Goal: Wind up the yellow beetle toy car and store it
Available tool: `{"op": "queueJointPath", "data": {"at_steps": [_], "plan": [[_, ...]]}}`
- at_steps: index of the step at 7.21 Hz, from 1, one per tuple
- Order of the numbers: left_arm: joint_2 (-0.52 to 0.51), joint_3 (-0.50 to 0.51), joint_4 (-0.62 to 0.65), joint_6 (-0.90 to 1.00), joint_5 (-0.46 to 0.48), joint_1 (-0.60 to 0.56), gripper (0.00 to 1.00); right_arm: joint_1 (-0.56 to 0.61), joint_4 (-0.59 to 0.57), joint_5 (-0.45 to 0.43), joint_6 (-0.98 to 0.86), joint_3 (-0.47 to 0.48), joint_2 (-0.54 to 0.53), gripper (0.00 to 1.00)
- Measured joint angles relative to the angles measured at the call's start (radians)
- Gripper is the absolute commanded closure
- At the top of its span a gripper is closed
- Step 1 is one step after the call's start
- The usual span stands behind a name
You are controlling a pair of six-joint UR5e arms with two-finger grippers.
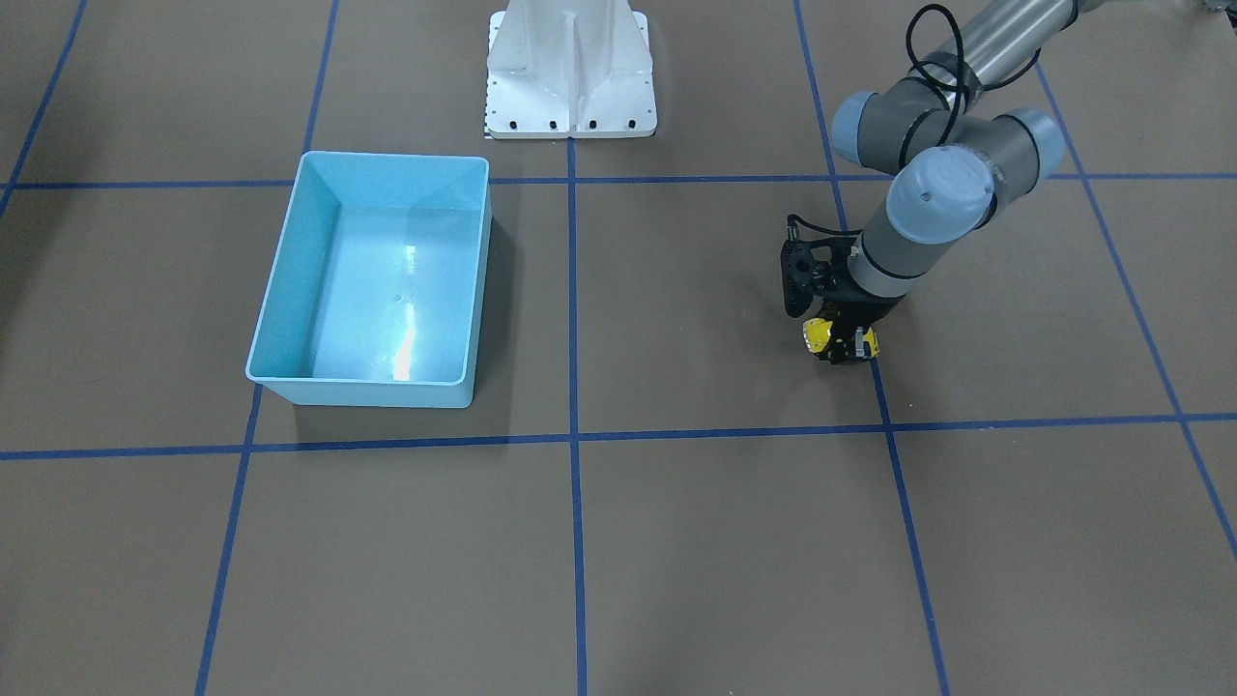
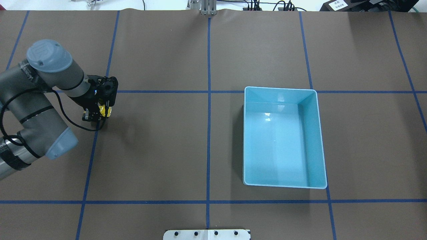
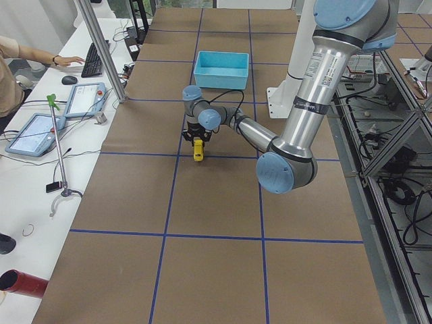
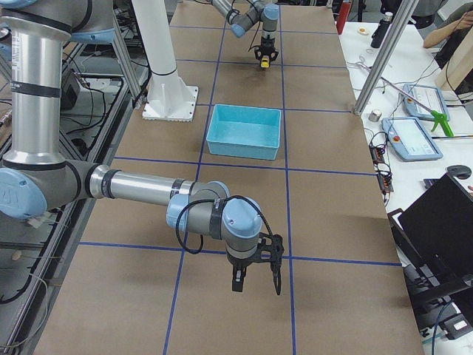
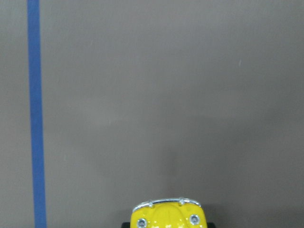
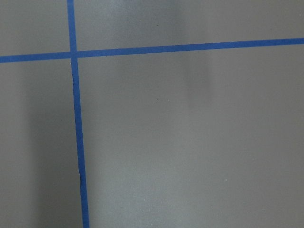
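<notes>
Yellow beetle toy car [image 1: 819,334], glossy, rounded, in left gripper [image 1: 843,348]

Four fixed cameras around the table [image 1: 676,541], two close downward wrist cameras; yellow beetle toy car [image 1: 821,335] in five views.

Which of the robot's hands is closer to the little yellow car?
Left. Its left hand grips the yellow beetle toy car; the right hand hangs far away, beyond the light-blue bin.
</notes>
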Motion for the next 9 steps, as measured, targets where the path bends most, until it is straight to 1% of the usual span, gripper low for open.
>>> {"op": "queueJointPath", "data": {"at_steps": [3, 9], "plan": [[-0.002, 0.005, -0.024, 0.093, 0.006, 0.013, 1.0, 0.0, -0.001, -0.004, -0.003, 0.001, 0.01, 0.0], [0.014, 0.003, -0.025, 0.107, 0.022, 0.008, 1.0, -0.005, -0.001, -0.004, -0.008, 0.001, 0.011, 0.0]]}}
